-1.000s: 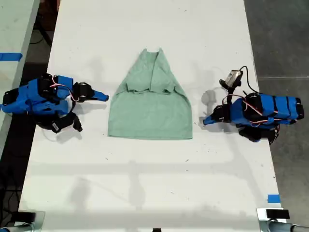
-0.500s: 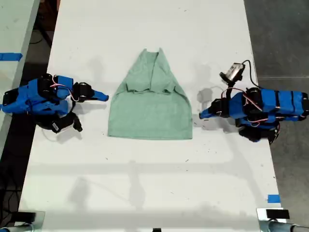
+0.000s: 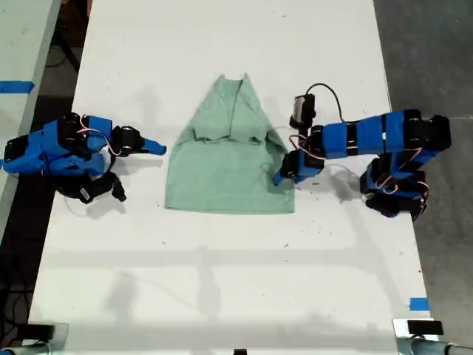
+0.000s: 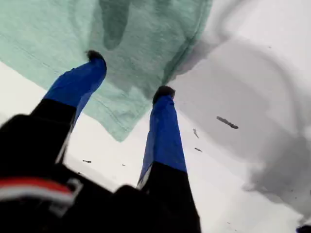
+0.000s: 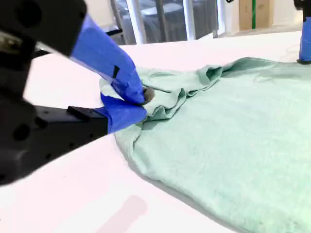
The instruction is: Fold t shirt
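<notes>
White table (image 3: 222,281) carries pale sage-green cotton t shirt (image 3: 229,174), lying mid-table, part-folded, hem nearest, narrowing to far point. First end effector (image 4: 129,73) released, blue fingers spread over hem corner at exterior view's right. Second end effector (image 5: 143,99) clenched, empty, just beside shirt edge at exterior view's left.

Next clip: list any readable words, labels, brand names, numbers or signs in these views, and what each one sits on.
No readable text in any view.
The t shirt is plain, with no print or tag showing.
The blue tape on the table is blank.
The cardboard box in the second wrist view's background is too blurred to read.
</notes>
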